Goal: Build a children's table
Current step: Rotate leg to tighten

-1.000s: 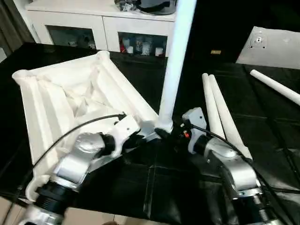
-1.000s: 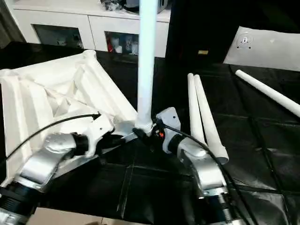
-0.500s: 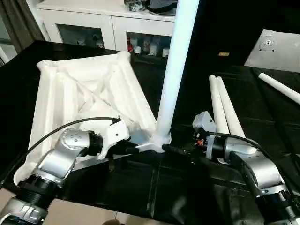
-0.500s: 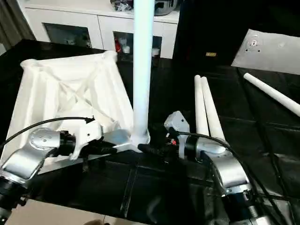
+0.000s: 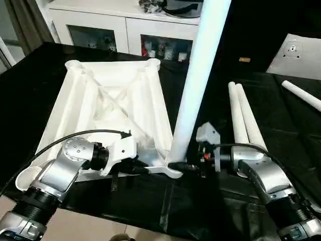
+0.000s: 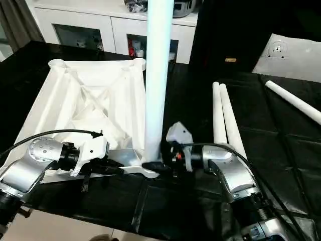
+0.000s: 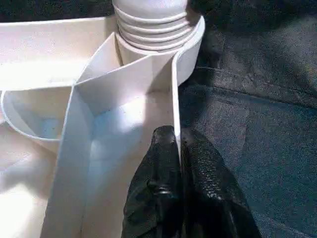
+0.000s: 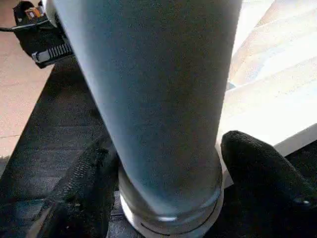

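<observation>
At near corner of upturned tabletop [image 5: 108, 105], I'm pinching its rim w/ left gripper [image 7: 177, 148] to steady it while right gripper [image 8: 168, 198] straddles the upright leg [image 5: 198, 80], fingers [image 8: 262, 168] spread, seating it in socket.

The standing leg [image 5: 198, 75] runs off the top edge, its upper end unseen. The right gripper [image 8: 163, 198] fingers straddle its base; contact cannot be told. A far leg [image 5: 301, 94] is cut by the right edge. Cabinet [image 5: 125, 30] contents are too small to tell
</observation>
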